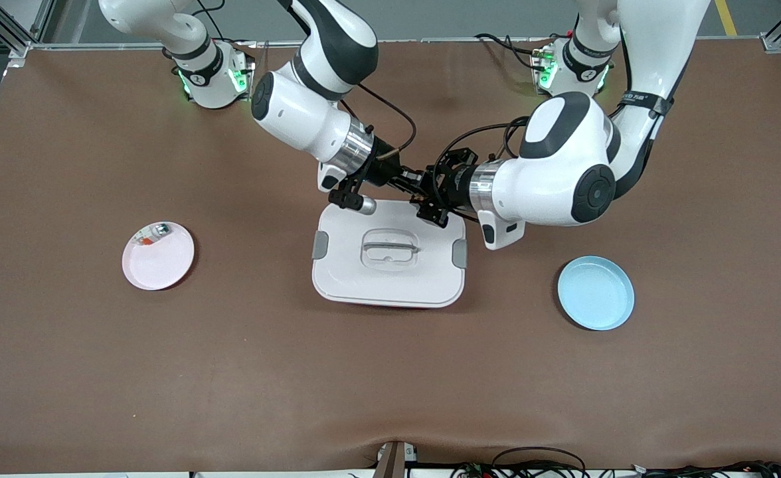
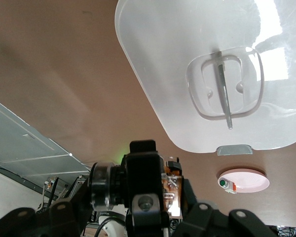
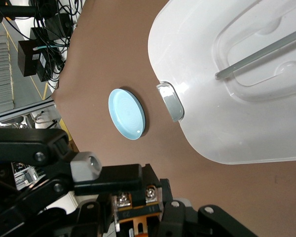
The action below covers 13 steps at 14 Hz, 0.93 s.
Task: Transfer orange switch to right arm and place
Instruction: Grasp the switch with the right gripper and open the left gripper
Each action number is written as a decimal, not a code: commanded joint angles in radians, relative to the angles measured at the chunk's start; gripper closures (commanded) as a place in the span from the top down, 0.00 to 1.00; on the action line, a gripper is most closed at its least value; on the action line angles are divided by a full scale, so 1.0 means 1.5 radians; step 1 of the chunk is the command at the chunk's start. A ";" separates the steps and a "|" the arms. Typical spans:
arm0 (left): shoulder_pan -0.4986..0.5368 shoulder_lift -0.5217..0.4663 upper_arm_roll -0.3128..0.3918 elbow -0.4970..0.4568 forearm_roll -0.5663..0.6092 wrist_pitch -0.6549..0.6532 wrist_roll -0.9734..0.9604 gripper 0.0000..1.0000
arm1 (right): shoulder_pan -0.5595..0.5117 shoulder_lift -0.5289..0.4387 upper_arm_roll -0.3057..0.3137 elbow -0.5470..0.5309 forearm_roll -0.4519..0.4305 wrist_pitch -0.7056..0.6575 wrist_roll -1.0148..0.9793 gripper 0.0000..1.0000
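The brown bench (image 1: pixel 65 372) holds a white box with a lid (image 1: pixel 388 255) under both grippers, a pink plate (image 1: pixel 158 259) and a blue plate (image 1: pixel 596 293) at its ends.

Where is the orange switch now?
The orange switch is in the air, between the left gripper and right gripper, above the white lidded box.

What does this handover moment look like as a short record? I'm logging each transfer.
stage: handover in the air, over the edge of the white lidded box nearest the robots' bases
orange switch: between both grippers
left gripper: shut on the orange switch
right gripper: fingers around the switch
pink plate: toward the right arm's end, holds a small silver-white-and-red piece
blue plate: toward the left arm's end
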 commanded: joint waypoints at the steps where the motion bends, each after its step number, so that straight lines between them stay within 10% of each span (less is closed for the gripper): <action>1: -0.005 0.002 0.001 0.010 -0.008 -0.003 -0.015 0.00 | -0.009 -0.012 0.004 0.001 0.010 -0.018 0.007 0.41; 6: -0.005 0.003 0.001 0.015 -0.008 -0.002 -0.015 0.00 | -0.028 -0.024 0.004 0.001 0.010 -0.054 0.007 0.03; 9: -0.005 0.003 0.001 0.015 -0.008 0.000 -0.015 0.00 | -0.029 -0.024 0.004 0.001 0.010 -0.054 0.007 0.00; 10: -0.005 0.003 0.001 0.015 -0.008 0.000 -0.014 0.11 | -0.030 -0.024 0.004 0.002 0.010 -0.054 0.007 0.00; 13: -0.005 0.002 0.001 0.015 -0.008 0.000 -0.011 1.00 | -0.029 -0.024 0.004 0.002 0.010 -0.054 0.007 0.00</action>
